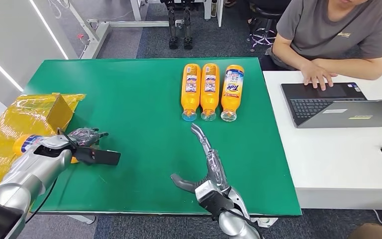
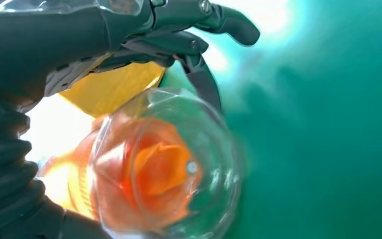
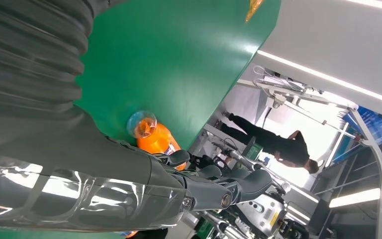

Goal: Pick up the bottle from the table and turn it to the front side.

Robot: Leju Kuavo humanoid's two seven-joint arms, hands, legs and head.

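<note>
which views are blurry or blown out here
Left wrist view: the held bottle is soft and out of focus, with glare whiting out the area beside the left hand. Right wrist view: bright background washout behind the right hand. Head view: sharp, evenly lit.

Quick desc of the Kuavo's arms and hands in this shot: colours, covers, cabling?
Both arms are silver metal with black joint sections. The left hand and right hand have dark grey fingers, shiny on the right. The wrist views show grey ribbed covers. A thin black cable runs along the left arm.
</note>
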